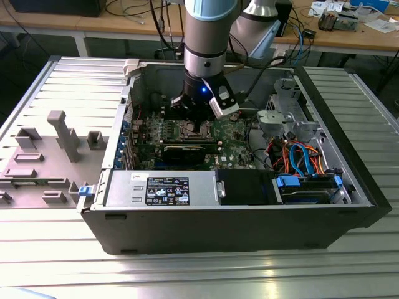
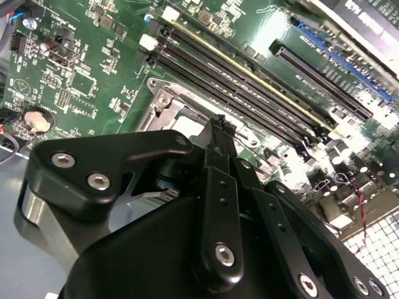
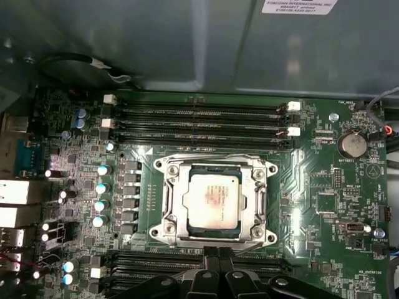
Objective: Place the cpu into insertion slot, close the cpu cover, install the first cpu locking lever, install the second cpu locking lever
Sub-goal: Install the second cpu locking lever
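Silver-grey cpu [image 3: 213, 201] seated flat in insertion slot [image 3: 167, 229], cover down.

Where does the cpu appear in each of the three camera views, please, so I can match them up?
Exterior view: hidden beneath the pincer, in the middle of the motherboard.
First wrist view: the cpu lies in the insertion slot, silver top showing.
Second wrist view: a pale sliver of it shows behind the pincer.
Shared landmark: the long black memory slots beside the socket.
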Robot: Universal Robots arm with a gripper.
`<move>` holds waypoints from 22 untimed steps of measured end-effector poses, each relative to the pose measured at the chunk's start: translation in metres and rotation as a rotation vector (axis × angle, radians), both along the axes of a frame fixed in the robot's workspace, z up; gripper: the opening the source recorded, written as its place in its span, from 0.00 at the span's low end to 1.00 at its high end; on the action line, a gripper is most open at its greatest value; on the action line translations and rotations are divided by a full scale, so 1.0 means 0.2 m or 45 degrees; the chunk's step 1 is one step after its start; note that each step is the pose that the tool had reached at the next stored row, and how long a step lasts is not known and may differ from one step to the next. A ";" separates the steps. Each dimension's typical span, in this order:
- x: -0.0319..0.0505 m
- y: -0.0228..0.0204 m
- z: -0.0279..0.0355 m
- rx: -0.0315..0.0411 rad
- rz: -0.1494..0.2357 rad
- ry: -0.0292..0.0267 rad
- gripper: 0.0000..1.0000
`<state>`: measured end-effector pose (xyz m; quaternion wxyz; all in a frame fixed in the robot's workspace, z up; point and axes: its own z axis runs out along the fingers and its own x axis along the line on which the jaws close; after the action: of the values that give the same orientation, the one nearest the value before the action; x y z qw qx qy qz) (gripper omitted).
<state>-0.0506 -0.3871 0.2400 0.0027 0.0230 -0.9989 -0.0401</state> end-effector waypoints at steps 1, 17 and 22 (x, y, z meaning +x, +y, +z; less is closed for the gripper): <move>-0.006 -0.004 0.000 0.0012 0.000 0.0000 0.11; -0.061 -0.031 -0.035 0.0379 0.000 0.0000 0.11; -0.063 -0.032 -0.040 0.0468 0.000 0.0000 0.11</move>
<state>-0.0631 -0.3934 0.2320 0.0023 0.0231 -0.9980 -0.0584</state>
